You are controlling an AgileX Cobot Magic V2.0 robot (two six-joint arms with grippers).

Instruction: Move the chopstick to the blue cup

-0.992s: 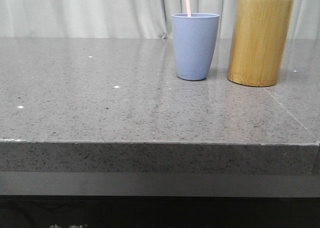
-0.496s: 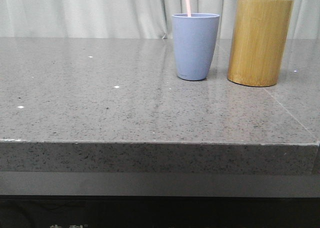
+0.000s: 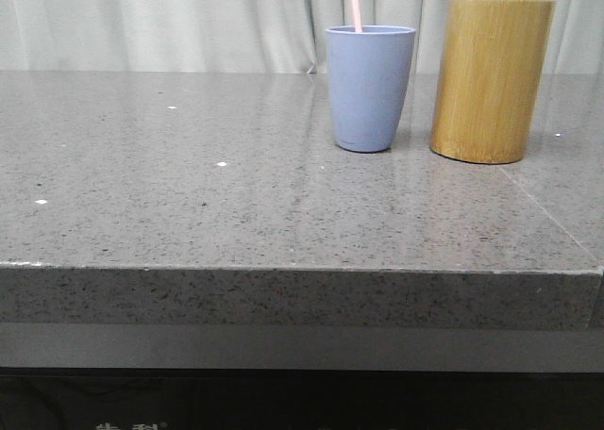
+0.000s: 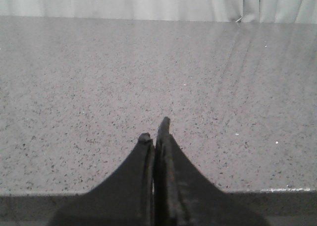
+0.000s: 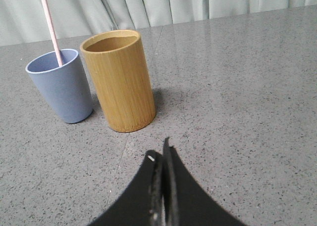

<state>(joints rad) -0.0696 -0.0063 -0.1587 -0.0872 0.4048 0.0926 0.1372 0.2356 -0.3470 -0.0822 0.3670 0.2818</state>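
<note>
The blue cup stands on the grey stone table, and a pale pink chopstick sticks up out of it. Both also show in the right wrist view, the cup and the chopstick. My right gripper is shut and empty, low over the table, apart from both containers. My left gripper is shut and empty above bare table near the front edge. Neither gripper shows in the front view.
A taller yellow-brown bamboo cylinder stands just right of the blue cup; its open top shows no sticks. The table's front edge runs across the front view. Pale curtains hang behind.
</note>
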